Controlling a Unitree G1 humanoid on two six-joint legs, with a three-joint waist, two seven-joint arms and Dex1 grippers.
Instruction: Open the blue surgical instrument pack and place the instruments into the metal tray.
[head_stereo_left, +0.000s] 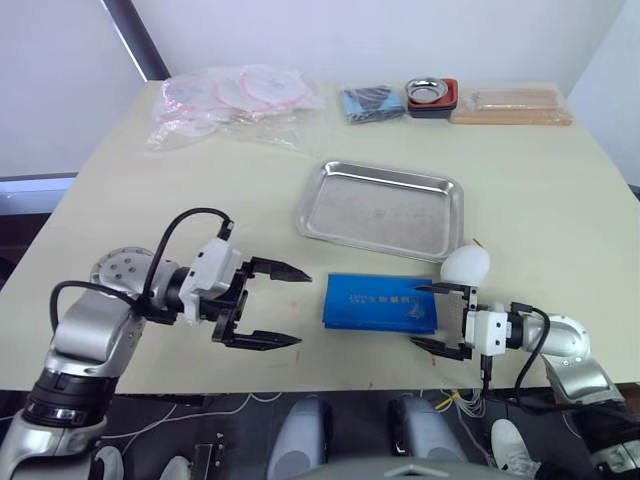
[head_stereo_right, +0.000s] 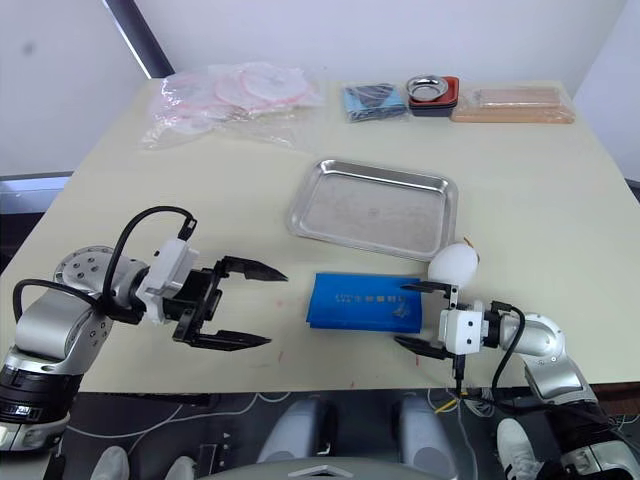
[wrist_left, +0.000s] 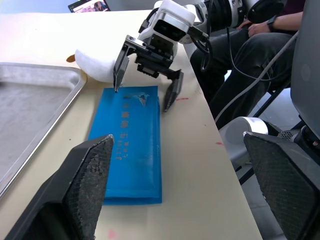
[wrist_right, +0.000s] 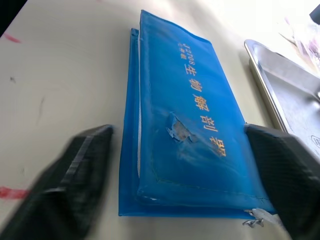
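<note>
Near the front edge of the pale table (head_stereo_left: 120, 170), the blue pack (head_stereo_left: 380, 302) lies flat and still folded shut, its long side running across the robot's front and its small print facing up. Just behind it, close but not touching, sits the metal tray (head_stereo_left: 380, 210), whose bare floor shows nothing lying in it. The right gripper (head_stereo_left: 440, 318) is at the pack's right end with its two black fingers spread, one fingertip over the far corner of that end and the other just off the near corner; whether either tip touches the fabric is hard to tell. A small scuffed spot (wrist_right: 179, 131) marks the pack's top face close to that end, and a white rounded object (head_stereo_left: 465, 265) rests just behind the right gripper, beside the tray's near right corner. The left gripper (head_stereo_left: 285, 307) hovers to the left of the pack, apart from it, its fingers wide open and pointing toward the pack's left end. Along the far edge of the table lie clear plastic bags with pink rings (head_stereo_left: 235, 95), a smaller dark blue bundle (head_stereo_left: 370, 103), a round metal bowl in a red holder (head_stereo_left: 432, 95) and a flat wooden-coloured tray (head_stereo_left: 512, 105). Beyond the table's right side, a seated person's legs (wrist_left: 240, 55) show in the left wrist view.
</note>
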